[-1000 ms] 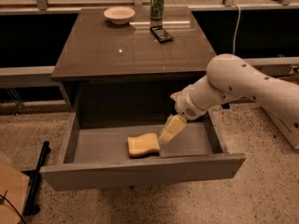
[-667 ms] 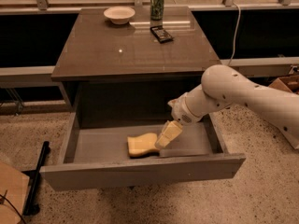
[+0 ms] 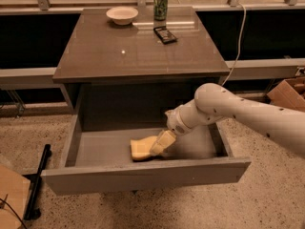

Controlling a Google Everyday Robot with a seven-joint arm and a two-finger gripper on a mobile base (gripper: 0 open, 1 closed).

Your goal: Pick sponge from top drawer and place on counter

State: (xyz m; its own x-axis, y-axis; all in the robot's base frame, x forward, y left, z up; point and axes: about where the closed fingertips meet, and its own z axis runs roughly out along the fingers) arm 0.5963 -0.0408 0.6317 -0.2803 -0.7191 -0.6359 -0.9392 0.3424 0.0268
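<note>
The top drawer [image 3: 143,173] is pulled open below the counter [image 3: 138,51]. The pale yellow sponge [image 3: 141,148] lies flat on the drawer floor, near the middle front. My white arm reaches in from the right. My gripper [image 3: 161,143] is down inside the drawer, at the sponge's right end and overlapping it. The sponge rests on the drawer floor.
On the counter's far side stand a white bowl [image 3: 122,15], a green can [image 3: 160,5] and a small dark flat object [image 3: 165,34]. A cable [image 3: 238,37] hangs at the right. A cardboard box [image 3: 288,92] sits on the floor at right; a black bar [image 3: 38,182] lies at left.
My gripper has moved left and slightly down inside the drawer, from beside the sponge to over its right end. The sponge has not moved.
</note>
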